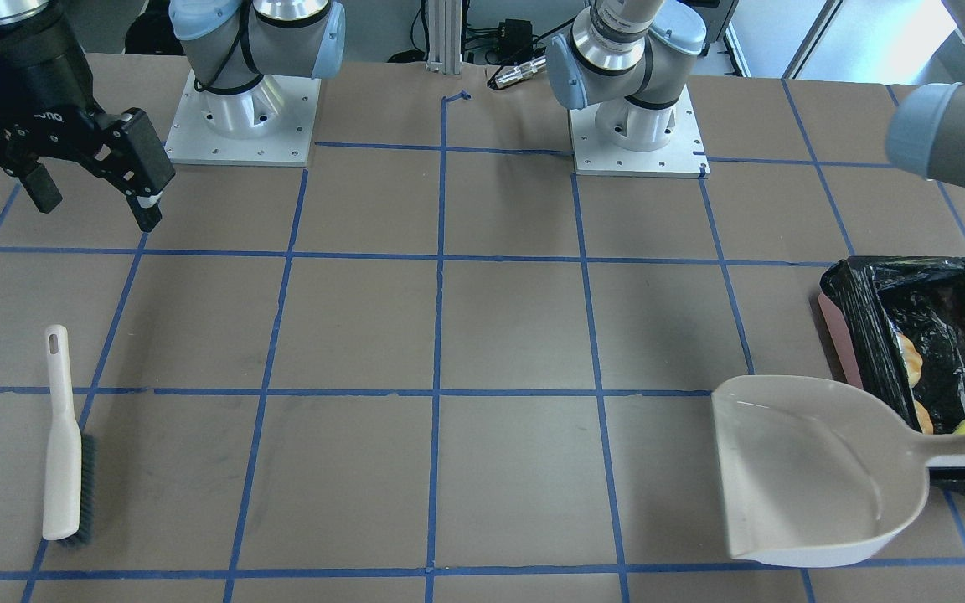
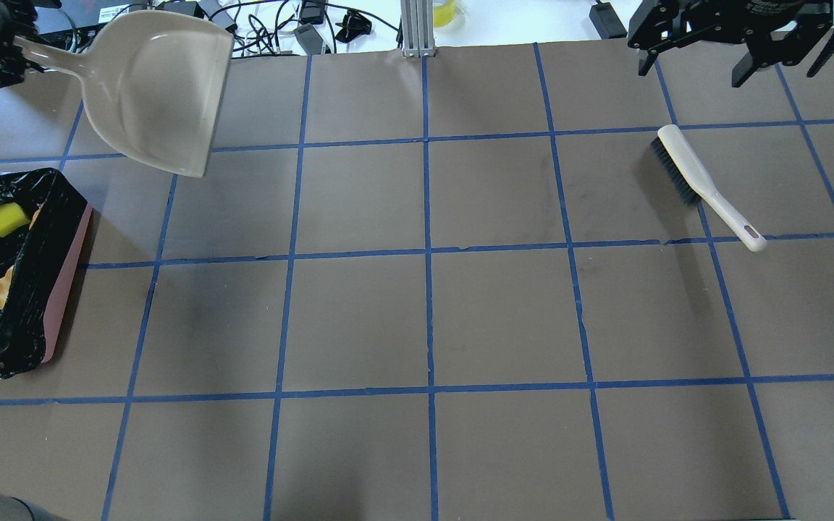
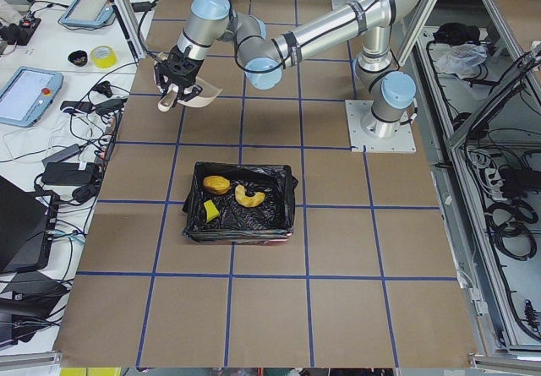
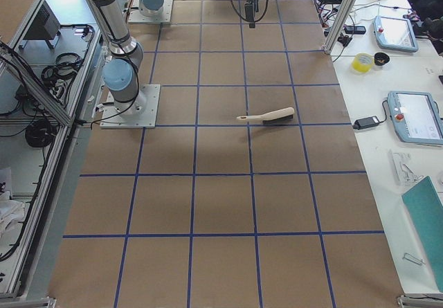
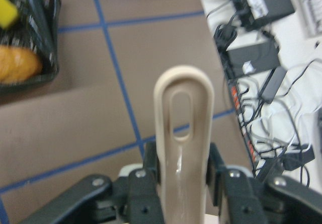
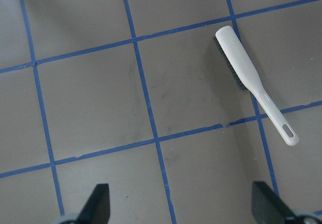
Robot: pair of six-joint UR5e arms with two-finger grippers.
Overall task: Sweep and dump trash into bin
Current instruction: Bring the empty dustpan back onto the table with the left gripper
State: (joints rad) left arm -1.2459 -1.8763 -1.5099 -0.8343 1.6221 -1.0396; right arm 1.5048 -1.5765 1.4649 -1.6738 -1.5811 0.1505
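1. The left gripper (image 5: 183, 176) is clamped tight on the handle of the beige plastic dustpan (image 2: 156, 87). Holding it by the handle keeps the scoop pointing out and away, and it looks lifted a bit off the brown table (image 2: 496, 311). It's beside the bin, not over it.
2. The scoop looks empty to me.
3. The bin, a pink rectangular tub lined with a crinkly black plastic bag (image 3: 239, 234), holds all the trash. That's an orange-brown potato-shaped lump (image 3: 216, 184), a pale curved crescent slice (image 3: 248, 196) and a flat yellow wedge (image 3: 210, 210).
4. The right gripper (image 1: 95, 201) hangs over the table with its fingers spread, holding nothing.
5. The white-handled hand brush with dark bristles (image 6: 251, 83) lies flat on the table, well apart from the bin.
6. My guess is the dump's done and only parking the dustpan is left.
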